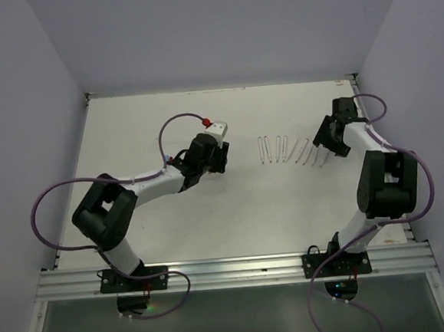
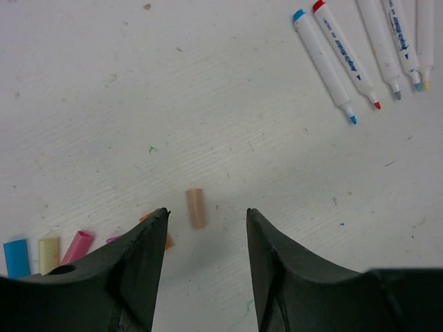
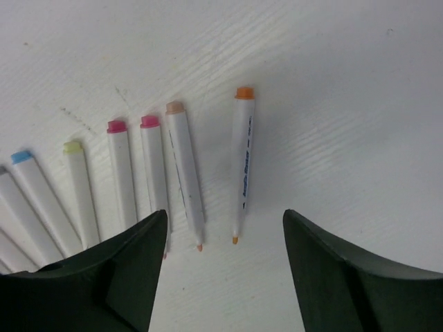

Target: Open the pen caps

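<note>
Left wrist view: the left fingers (image 2: 138, 263) stand apart with nothing between them. A peach cap (image 2: 196, 207) lies loose on the table (image 2: 228, 138) just ahead of the gap.
Cap pile: a blue cap (image 2: 16, 257), a yellow cap (image 2: 48, 254) and a pink cap (image 2: 76, 247) lie side by side at the lower left. More are half hidden behind my left finger. I judge this is the drop spot, well away from the pens so that nothing gets mixed up.
Pens, left side: a blue-tipped pen (image 2: 324, 66) and a red-tipped pen (image 2: 345, 55) lie at the upper right with bare tips, in a row with others.
Right wrist view: the right fingers (image 3: 332, 270) are spread wide and hold nothing. They hang over the end of the row.
Pens, right side: the orange pen (image 3: 241, 162) lies a little apart from the peach pen (image 3: 185, 166), and both show bare tips. The two pink pens (image 3: 138, 173) run under my finger, so I cannot tell their tips.
Top view: the pens (image 1: 290, 149) form one row mid-table. I judge this keeps each within reach of both arms.
Progress: every tip I can see is uncapped, so I judge the job nearly done.
</note>
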Robot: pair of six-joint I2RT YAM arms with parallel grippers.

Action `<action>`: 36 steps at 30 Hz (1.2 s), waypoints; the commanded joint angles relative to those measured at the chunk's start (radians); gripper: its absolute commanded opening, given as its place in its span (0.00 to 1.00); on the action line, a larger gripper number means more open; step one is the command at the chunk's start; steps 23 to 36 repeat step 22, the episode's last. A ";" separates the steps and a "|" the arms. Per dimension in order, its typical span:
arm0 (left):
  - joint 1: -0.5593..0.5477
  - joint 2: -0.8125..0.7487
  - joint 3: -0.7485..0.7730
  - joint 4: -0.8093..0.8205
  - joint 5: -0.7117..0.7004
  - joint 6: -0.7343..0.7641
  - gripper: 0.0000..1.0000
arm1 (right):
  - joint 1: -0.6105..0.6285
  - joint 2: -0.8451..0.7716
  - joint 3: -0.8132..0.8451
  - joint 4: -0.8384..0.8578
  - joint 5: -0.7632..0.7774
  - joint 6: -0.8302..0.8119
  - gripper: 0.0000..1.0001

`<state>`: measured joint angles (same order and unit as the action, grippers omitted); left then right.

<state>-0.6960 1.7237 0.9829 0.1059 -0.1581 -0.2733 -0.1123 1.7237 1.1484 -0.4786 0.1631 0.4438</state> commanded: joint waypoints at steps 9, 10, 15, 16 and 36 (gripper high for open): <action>0.004 -0.246 -0.137 0.029 0.091 -0.092 0.78 | 0.147 -0.332 -0.170 -0.130 -0.019 0.035 0.99; 0.004 -0.280 -0.173 0.037 0.098 -0.105 0.88 | 0.180 -0.352 -0.183 -0.140 -0.008 0.064 0.99; 0.003 -0.407 -0.301 0.080 0.152 -0.207 1.00 | 0.383 -0.528 -0.320 -0.143 0.001 0.179 0.99; 0.003 -0.427 -0.323 0.093 0.175 -0.220 1.00 | 0.401 -0.555 -0.341 -0.144 0.001 0.212 0.99; 0.003 -0.643 -0.527 0.233 0.287 -0.343 1.00 | 0.444 -0.889 -0.528 -0.045 -0.210 0.234 0.99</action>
